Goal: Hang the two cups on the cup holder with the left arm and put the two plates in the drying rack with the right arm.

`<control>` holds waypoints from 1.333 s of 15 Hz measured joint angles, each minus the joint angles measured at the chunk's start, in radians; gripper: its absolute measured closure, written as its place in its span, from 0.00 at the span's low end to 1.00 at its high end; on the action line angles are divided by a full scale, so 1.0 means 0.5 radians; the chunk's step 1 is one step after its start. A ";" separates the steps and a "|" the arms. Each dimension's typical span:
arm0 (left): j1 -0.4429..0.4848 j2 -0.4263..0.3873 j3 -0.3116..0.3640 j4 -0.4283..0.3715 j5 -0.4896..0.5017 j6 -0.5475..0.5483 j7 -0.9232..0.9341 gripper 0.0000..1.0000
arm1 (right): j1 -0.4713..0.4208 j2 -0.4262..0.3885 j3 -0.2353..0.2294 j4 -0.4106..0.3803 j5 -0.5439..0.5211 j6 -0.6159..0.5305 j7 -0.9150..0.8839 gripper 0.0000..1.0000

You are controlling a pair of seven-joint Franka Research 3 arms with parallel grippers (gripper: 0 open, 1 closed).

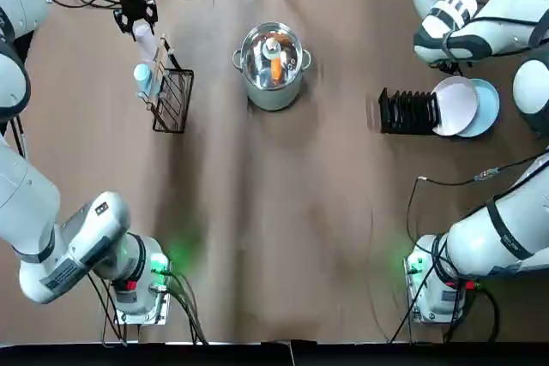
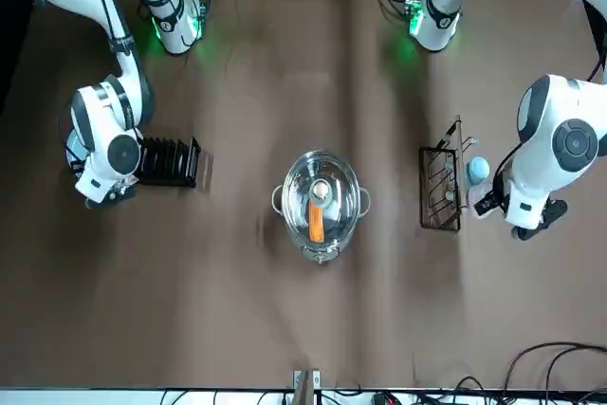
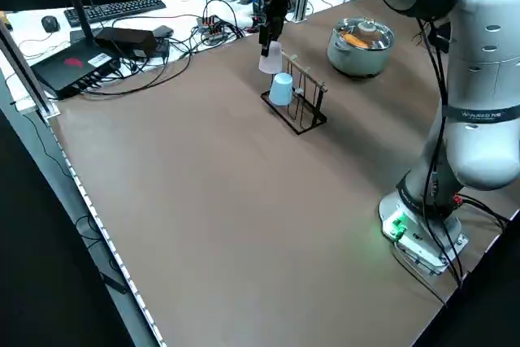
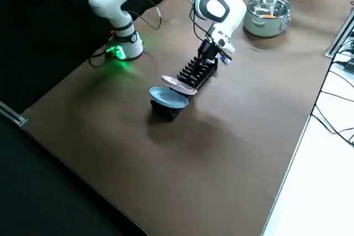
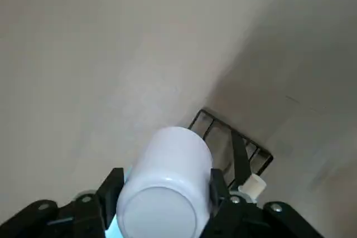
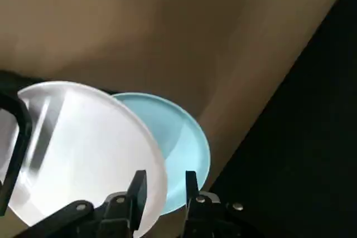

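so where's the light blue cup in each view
top: upper left, light blue cup
front: right of centre, beside the wire stand
left side: upper middle
right side: top edge, partly cut off
left wrist: bottom, mostly behind the white cup
right wrist: not in it
shared landmark, all but right wrist: black wire stand

The left gripper (image 5: pixel 164 193) points down at the end of its bent arm, its two fingers parted on either side of the white cup between its jaws. The right gripper (image 6: pixel 167 193) hangs from its own arm, a gap between its two fingers, the jaws apart.
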 joint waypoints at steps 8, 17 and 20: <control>0.004 0.054 0.012 -0.072 0.005 0.154 0.000 0.33 | -0.005 -0.113 -0.017 0.336 0.879 -0.140 -0.243 0.66; 0.019 0.110 0.026 -0.114 0.064 0.200 0.000 0.33 | -0.033 -0.300 -0.009 1.055 1.646 -0.609 -0.288 0.49; 0.019 0.110 0.026 -0.102 0.065 0.211 0.001 0.15 | 0.041 -0.373 0.000 1.137 1.662 -0.799 -0.296 0.23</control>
